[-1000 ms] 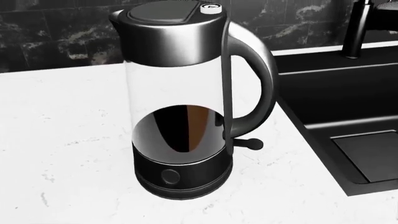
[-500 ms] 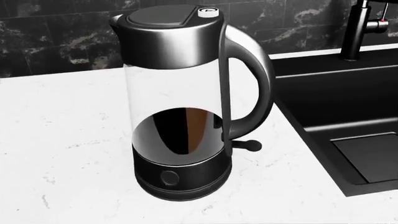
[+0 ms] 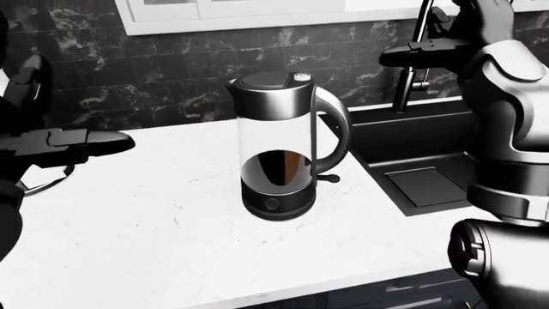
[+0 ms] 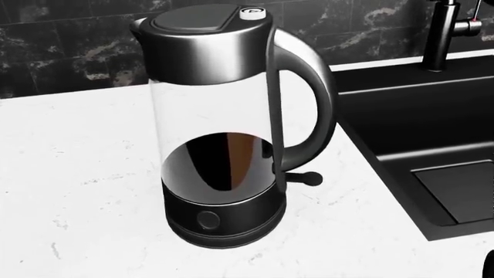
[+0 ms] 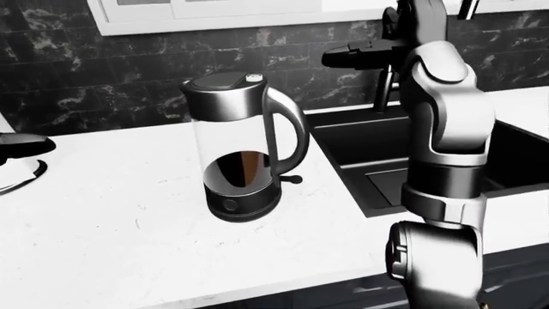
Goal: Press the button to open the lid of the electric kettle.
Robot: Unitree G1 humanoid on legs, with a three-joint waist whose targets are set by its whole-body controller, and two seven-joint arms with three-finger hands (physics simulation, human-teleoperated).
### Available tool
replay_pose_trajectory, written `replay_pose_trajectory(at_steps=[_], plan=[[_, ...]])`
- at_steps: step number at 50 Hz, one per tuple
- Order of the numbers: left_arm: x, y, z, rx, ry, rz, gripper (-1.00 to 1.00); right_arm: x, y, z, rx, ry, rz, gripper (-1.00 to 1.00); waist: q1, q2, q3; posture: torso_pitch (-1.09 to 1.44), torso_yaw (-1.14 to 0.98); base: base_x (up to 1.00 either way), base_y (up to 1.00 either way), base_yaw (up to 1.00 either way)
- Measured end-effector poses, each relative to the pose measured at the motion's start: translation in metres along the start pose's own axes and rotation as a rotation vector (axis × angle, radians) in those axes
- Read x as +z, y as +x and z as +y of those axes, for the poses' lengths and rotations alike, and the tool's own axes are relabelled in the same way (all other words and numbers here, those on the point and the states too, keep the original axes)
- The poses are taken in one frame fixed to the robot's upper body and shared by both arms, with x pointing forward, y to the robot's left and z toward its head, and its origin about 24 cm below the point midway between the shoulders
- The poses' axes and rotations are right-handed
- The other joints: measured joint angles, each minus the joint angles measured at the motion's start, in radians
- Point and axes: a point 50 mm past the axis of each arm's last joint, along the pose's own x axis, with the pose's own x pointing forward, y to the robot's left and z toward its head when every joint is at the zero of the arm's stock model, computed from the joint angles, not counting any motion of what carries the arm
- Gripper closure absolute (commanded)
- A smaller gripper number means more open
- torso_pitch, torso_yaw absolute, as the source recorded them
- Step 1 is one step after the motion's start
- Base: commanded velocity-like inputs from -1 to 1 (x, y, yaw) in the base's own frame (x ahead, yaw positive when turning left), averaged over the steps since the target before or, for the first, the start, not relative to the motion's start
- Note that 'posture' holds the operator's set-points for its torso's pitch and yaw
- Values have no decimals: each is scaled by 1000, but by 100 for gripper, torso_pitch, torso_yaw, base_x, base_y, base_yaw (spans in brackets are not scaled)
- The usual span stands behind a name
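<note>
Writing is not seen on the electric kettle [image 4: 220,124]; only a small mark, too small to read, shows on its white button [image 4: 252,12] beside the closed lid [image 4: 193,18]. The kettle stands on the white counter [image 3: 154,219], left of the black sink [image 4: 432,133] and faucet [image 4: 442,35]. The right hand [image 5: 365,55] is raised above the sink, the left hand [image 3: 77,143] held left of the kettle; whether their fingers are apart cannot be told.

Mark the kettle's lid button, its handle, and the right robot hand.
lid button [image 4: 253,12], head view: top face of the small white button beside the lid.
handle [image 4: 315,110], head view: outer curve, mid-height.
right robot hand [image 5: 360,55], right-eye view: dark fingers, raised above the sink.
</note>
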Motion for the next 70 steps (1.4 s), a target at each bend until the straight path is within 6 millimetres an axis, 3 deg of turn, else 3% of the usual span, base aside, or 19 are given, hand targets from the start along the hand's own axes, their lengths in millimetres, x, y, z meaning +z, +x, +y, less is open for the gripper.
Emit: replay_pose_trajectory(at_steps=[32,58,70], plan=[[1,1,2,32,27,8,-100,16,17,28,62,-60,6,-100,0,6,2,-43,0,0,0,0],[-1,1,0,11,-20,33,-100,-2,31,67,182,-79,62,-100,-3,17,4,-43,0,0,0,0],[-3,0,0,4,-25,41,-100,2,37,78,196,-75,61,-100,-2,21,4,-43,0,0,0,0]])
